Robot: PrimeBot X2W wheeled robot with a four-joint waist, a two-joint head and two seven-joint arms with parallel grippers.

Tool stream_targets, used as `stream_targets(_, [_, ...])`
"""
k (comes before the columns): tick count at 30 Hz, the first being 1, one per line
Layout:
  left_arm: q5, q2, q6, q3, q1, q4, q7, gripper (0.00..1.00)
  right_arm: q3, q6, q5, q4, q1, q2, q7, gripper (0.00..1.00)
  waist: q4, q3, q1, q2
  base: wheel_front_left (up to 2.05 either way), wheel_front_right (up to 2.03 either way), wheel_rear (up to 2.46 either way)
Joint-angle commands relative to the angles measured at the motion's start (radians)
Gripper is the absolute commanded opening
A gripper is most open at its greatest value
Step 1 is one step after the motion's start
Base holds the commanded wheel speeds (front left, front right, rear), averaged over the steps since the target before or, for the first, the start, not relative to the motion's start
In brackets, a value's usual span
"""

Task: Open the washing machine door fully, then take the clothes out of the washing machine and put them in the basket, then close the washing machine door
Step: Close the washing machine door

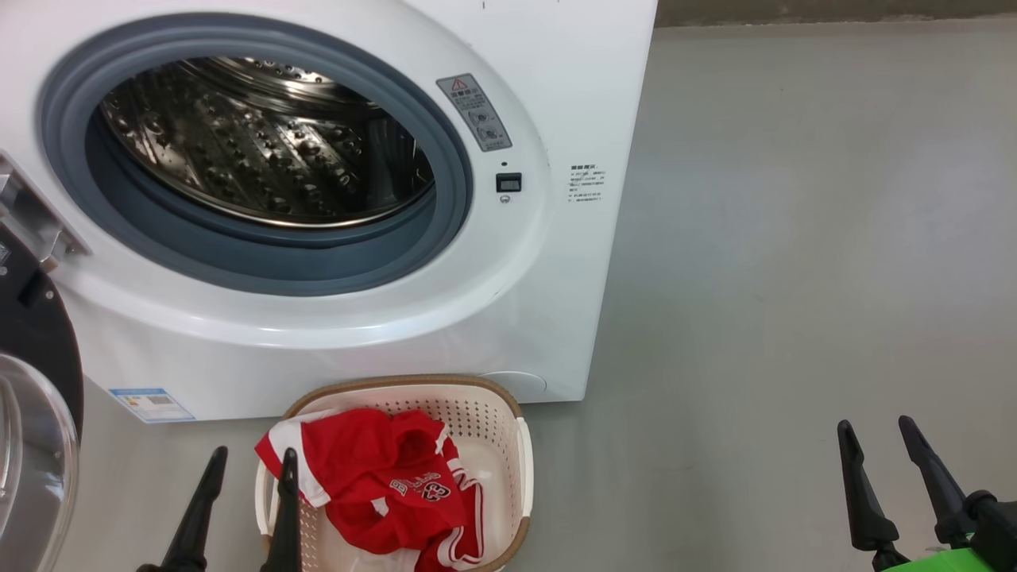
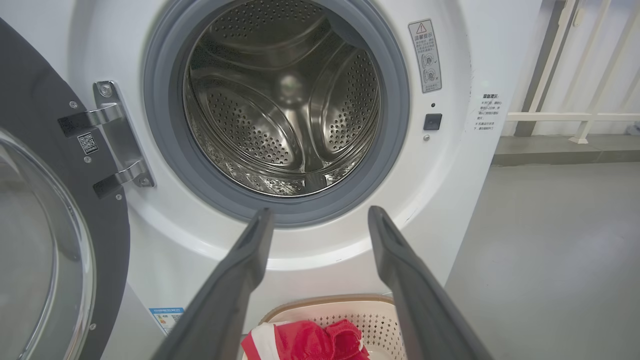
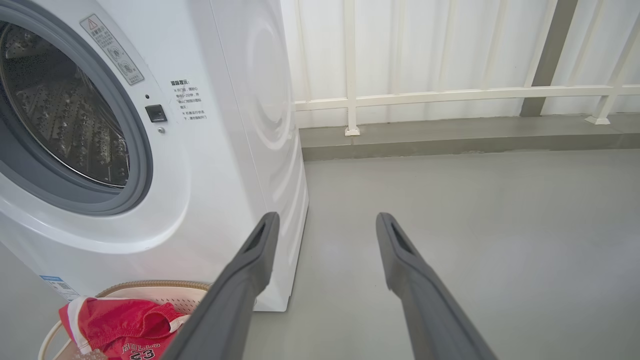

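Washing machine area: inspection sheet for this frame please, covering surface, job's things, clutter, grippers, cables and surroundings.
Surface: smooth grey floor; the basket stands on it in front of the washing machine.
Job's things: drum shows bare steel; washing machine door is swung open to the robot's left; red clothes lie in the basket.
Clutter: nothing seen.
Grippers: left gripper open, holding nothing, by the basket's left edge in the head view; right gripper open, holding nothing, with floor beyond it.
Cables: nothing seen.
Surroundings: white panelled wall and white railing beyond the machine.
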Motion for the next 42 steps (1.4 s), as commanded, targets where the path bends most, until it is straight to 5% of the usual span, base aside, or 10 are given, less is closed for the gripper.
stream_targets(1, [-0.009,0.011,0.010,0.037,-0.009,-0.030,-0.005,1.00,0.017,0.006,0.000,-0.027,-0.009,-0.021,-0.006,1.00,-0.001,0.000,0.0000,0.0000,0.00,0.00,0.00])
stream_targets(21, [-0.004,0.011,0.027,0.028,-0.007,-0.023,-0.005,1.00,0.019,0.006,-0.004,-0.026,-0.008,-0.011,-0.006,1.00,-0.004,-0.006,0.0000,0.0000,-0.10,0.10,0.00])
stream_targets(42, [-0.006,0.011,0.035,0.025,-0.007,-0.032,-0.005,1.00,0.017,0.006,-0.004,-0.027,-0.006,-0.006,-0.006,1.00,0.001,0.000,0.0000,0.0000,-1.34,1.34,0.00])
